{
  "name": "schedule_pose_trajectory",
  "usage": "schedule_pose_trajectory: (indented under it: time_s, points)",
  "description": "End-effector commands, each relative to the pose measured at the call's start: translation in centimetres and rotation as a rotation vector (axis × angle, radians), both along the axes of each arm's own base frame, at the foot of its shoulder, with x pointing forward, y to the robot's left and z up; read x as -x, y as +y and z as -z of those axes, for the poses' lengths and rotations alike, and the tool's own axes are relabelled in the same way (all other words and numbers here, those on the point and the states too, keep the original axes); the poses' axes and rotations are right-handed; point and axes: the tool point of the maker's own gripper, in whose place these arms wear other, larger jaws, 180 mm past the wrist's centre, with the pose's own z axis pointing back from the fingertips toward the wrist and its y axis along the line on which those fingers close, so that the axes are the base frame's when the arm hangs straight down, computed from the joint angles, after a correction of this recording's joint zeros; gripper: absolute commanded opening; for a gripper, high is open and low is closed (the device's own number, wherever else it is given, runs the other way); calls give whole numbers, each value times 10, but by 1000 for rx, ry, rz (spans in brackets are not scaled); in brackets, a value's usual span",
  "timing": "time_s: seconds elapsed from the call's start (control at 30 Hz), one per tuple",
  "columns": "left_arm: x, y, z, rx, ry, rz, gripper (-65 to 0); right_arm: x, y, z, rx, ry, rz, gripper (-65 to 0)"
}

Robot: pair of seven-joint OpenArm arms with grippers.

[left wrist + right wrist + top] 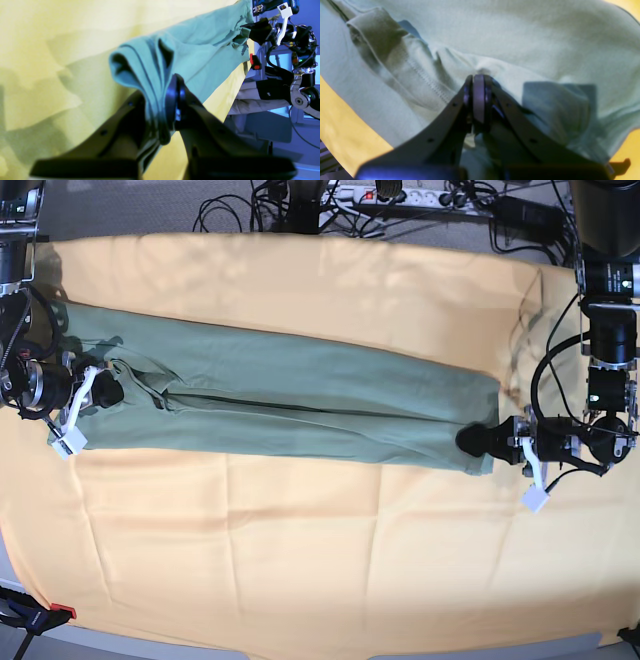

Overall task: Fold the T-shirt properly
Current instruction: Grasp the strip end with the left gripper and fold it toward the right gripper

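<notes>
The sage-green T-shirt [300, 405] lies as a long narrow band across the orange-yellow table cloth [300, 560], stretched between both arms. In the base view my left gripper [472, 440] is shut on the shirt's right end. The left wrist view shows its jaws [160, 107] pinching a bunched fold of the T-shirt [200, 50], lifted slightly off the cloth. At the band's other end my right gripper [108, 393] is shut on the shirt. Seen from the right wrist, its closed fingertips [477, 82] bite into wrinkled fabric [520, 37] beside a stitched hem.
Cables and a power strip [400, 195] run along the far table edge. A red clamp [55, 613] holds the cloth at the near left corner. Cloth-covered table surrounds the shirt.
</notes>
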Motion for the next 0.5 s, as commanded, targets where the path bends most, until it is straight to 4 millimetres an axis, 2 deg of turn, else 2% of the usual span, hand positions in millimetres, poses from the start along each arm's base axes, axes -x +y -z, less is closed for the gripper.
schedule_pose_trajectory:
  time_s: [0.0, 0.07, 0.27, 0.47]
  points:
    - [-13, 4, -21, 10, -56, -14, -650, -6, -11, -9, 36, -20, 6, -650]
    - [-14, -3, -19, 25, -46, -13, -650, -7, -11, -9, 36, -21, 6, -650]
    - [-17, -44, -18, 99, -41, 29, -650, -6, -12, -8, 43, -18, 6, -650]
    - [-20, -92, -40, 156, -118, 118, -650, -6, -16, -6, 67, -11, 13, -650]
